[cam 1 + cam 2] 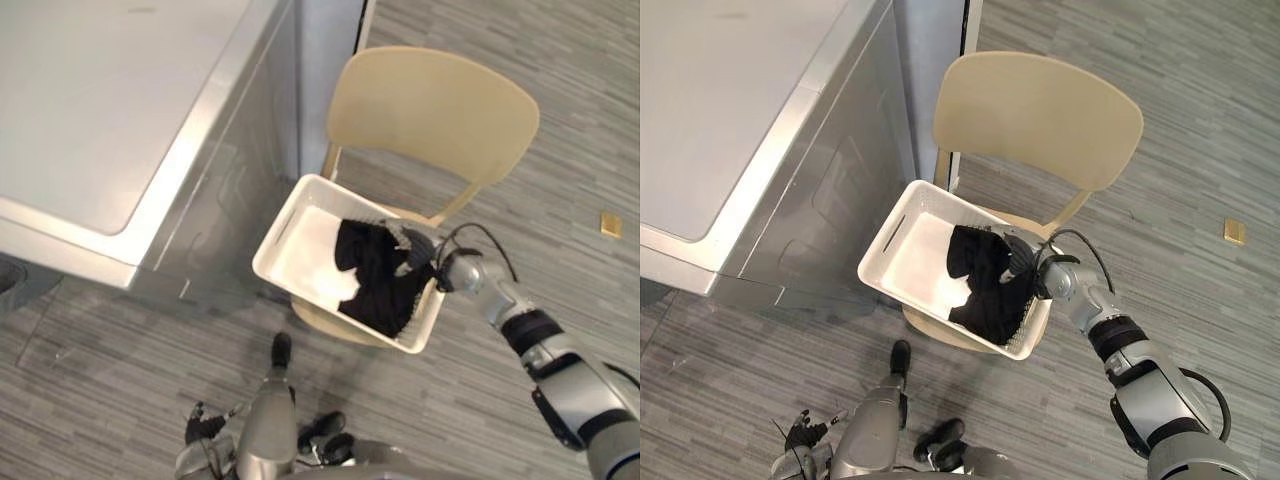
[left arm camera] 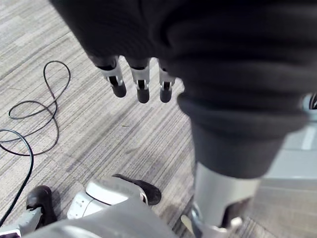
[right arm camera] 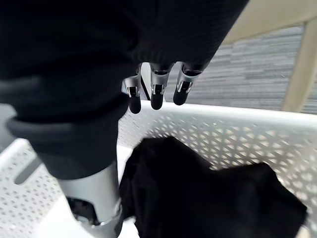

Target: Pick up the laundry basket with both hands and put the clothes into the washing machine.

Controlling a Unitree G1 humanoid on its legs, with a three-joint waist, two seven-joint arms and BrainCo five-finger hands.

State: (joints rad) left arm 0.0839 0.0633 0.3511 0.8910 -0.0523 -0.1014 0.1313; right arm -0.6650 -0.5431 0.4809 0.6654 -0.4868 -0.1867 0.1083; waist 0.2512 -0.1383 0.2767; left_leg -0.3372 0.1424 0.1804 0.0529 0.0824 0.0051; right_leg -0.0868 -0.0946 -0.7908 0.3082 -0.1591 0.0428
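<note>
The right hand (image 3: 157,91) hangs inside the laundry basket (image 1: 300,205), its fingers straight and loosely spread, closed round nothing. Directly beneath it lie the black clothes (image 1: 375,275), heaped in the half of the basket nearest the hand. The fingertips hang clear above the cloth, level with the perforated wall (image 3: 237,116) opposite. Whether the thumb touches the cloth cannot be told.

Beyond the heap, away from the hand, the white basket floor is bare up to the end wall with its handle slot (image 1: 283,228). The basket sits on the seat of a beige chair (image 1: 430,110) and overhangs the seat's near edge. The chair's back rises just beyond the hand.

Past the slotted end there is only a narrow gap before the side panel of the washing machine (image 1: 100,110). On the hand's other side the grey floor (image 1: 580,120) is open, with a small yellow tag (image 1: 610,225) lying well off.

The left hand (image 2: 142,87) hangs low over the floor, well apart from the basket, fingers straight and holding nothing.
</note>
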